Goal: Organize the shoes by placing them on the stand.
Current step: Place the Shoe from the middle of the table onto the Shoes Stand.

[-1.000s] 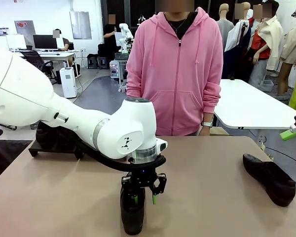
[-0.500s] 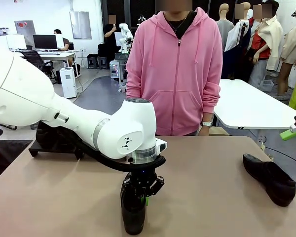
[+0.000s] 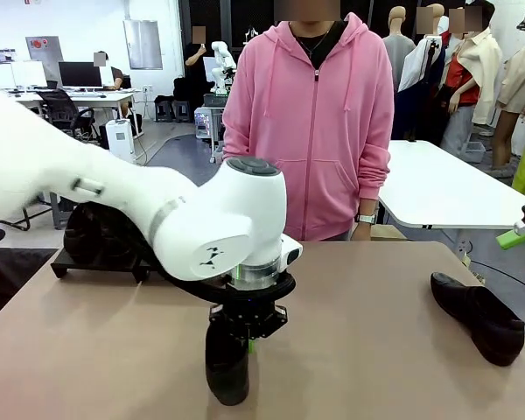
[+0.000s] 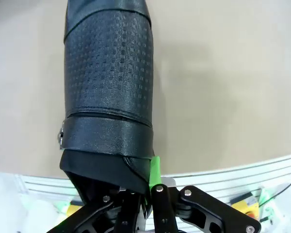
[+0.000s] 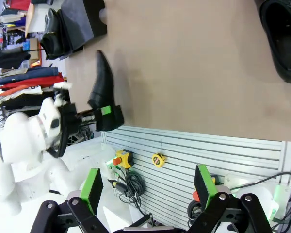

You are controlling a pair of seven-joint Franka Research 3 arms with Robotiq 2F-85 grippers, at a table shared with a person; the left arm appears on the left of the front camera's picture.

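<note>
On the tabletop [image 3: 376,289], landmark = the stand [image 3: 70,262], a low black platform.

Person [image 3: 311,131] in a pink hoodie stands to the right of the stand, behind the tabletop's far edge, arms down.

Left arm [image 3: 201,227] comes in over the stand, blocking most of it in the front view, and reaches down to a spot right of the stand and nearer the robot side.

One shoe [image 3: 96,236] sits on the stand, mostly hidden behind the arm in the front view; right wrist view shows it [image 5: 53,34] resting on the platform top.

Second shoe [image 3: 226,367] is well apart from the stand, right of it and near the tabletop's robot-side edge. Toe points away from the robot, toward the tabletop's far edge. Textured upper, with a smooth band just ahead of the opening, shows in the left wrist view. Can't tell if the sole is clear of the tabletop.

Third shoe [image 3: 479,315] lies flat far right of the stand, opening up. Nothing touches it.

Left tool [image 3: 248,337] is clenched on the second shoe at the heel end of the opening: one green pad [image 4: 155,172] presses the outside of the rim, the other finger is tucked inside.

Right tool [image 5: 148,189] is released, fingers spread wide, nothing between them, far right of the stand and off the tabletop's edge.
</note>
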